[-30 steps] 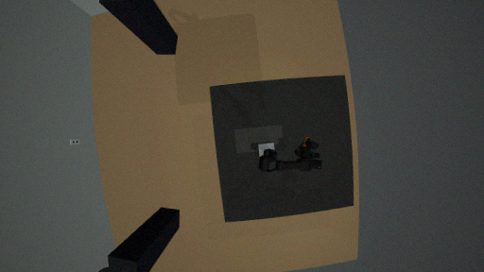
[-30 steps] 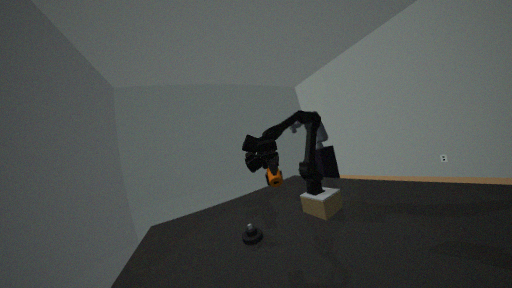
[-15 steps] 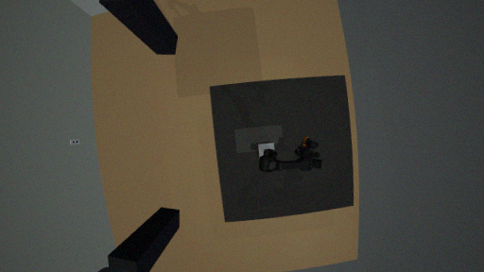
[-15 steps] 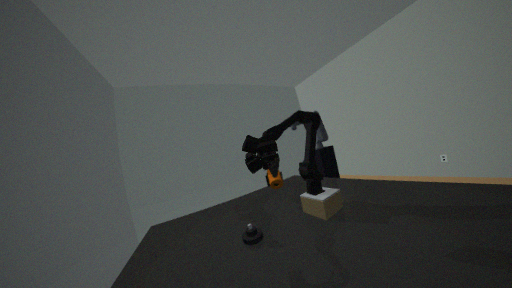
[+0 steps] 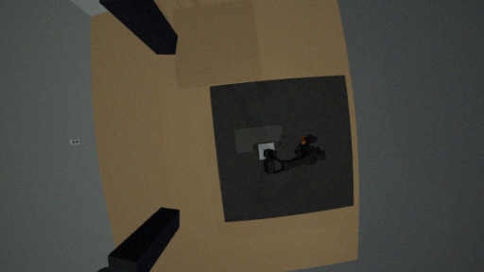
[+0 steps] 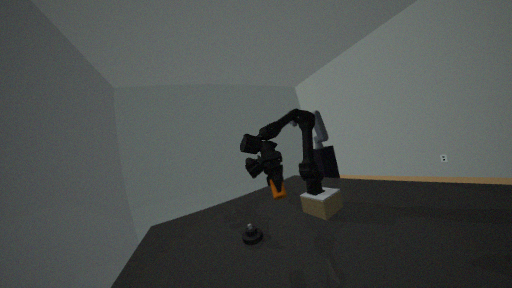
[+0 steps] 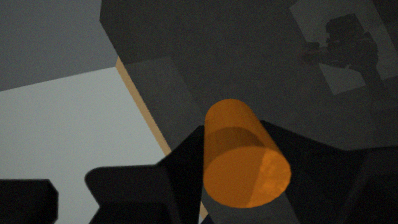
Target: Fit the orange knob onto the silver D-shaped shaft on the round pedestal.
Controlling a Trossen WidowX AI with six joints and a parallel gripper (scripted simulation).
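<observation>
Currently, tabletop: the dark surface (image 5: pixel 246 198) (image 6: pixel 400 235) lies below your hand.
Arm: your black arm (image 5: pixel 295 162) (image 6: pixel 307 142) reaches out from its base block (image 5: pixel 261 152) (image 6: pixel 314 206), carrying the hand above the tabletop.
Hand: your hand (image 5: pixel 302 141) (image 6: pixel 277 189) (image 7: pixel 230 128) is partly open, its fingers closed on the orange knob.
Pedestal: the round pedestal (image 6: pixel 256 239) stands below the hand and apart from it, toward the exterior camera.
Knob: the orange knob (image 5: pixel 303 140) (image 6: pixel 278 192) (image 7: pixel 245 175) sits between your fingertips, slightly tilted in the exterior view, off the shaft.
Shaft: the silver shaft (image 6: pixel 249 226) rises from the pedestal; you cannot make out its flat side.
Hole: hidden from you; judge its flat before lowering.
Step in hand: bring the knob over the shaft, set it upright, turn the wrist until the flats agree, then lower gently. If it catches, ease off and turn slightly rather than force it.
</observation>
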